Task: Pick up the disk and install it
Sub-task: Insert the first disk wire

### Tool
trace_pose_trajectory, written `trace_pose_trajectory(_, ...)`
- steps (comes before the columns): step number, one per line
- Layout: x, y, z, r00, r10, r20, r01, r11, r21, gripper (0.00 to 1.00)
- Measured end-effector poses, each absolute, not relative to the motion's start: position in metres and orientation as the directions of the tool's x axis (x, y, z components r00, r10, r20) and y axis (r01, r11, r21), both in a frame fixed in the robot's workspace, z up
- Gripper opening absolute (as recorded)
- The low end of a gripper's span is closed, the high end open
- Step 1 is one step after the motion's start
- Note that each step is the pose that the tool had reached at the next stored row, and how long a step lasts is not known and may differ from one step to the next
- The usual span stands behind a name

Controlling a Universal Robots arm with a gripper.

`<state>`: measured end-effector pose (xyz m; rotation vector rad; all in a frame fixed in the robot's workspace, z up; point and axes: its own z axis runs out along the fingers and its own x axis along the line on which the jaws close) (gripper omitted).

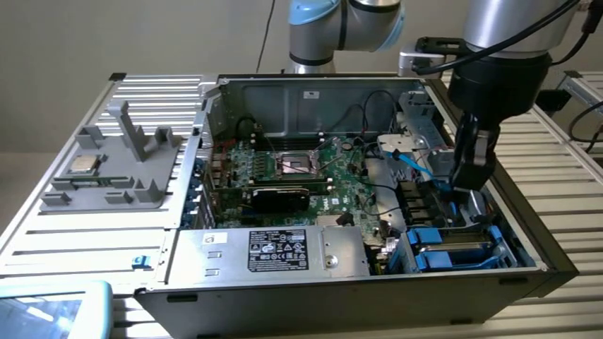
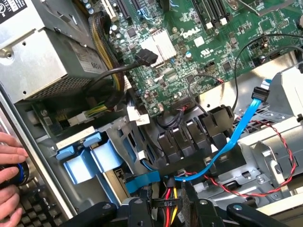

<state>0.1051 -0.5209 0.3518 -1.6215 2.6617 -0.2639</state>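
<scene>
In the exterior view, my gripper (image 1: 467, 185) hangs inside the open steel case (image 1: 282, 99), near the disk (image 1: 455, 248). The disk stands on edge in its glossy blue carrier in the corner bay. The gripper is partly closed; whether it is pinching anything, I cannot tell. The wrist view adds a hand (image 2: 8, 163) beside a keyboard (image 2: 33, 208).

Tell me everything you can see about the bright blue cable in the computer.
The blue cable is a flat, shiny ribbon with a black plug on one end. That plug looks unplugged, beside the grey frame. The cable curves past the black connectors and runs in among red and yellow wires.
</scene>
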Motion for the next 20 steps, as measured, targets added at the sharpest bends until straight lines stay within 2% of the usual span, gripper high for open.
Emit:
trace_pose_trajectory(8, 0.1041, -0.5209, 0.3493, -0.519, -0.851, 0.078, -0.850, 0.505, -0.152, 0.35)
trace_pose_trajectory(20, 0.1050, -0.5208, 0.3432, -0.523, -0.849, 0.082, -0.848, 0.507, -0.154, 0.35)
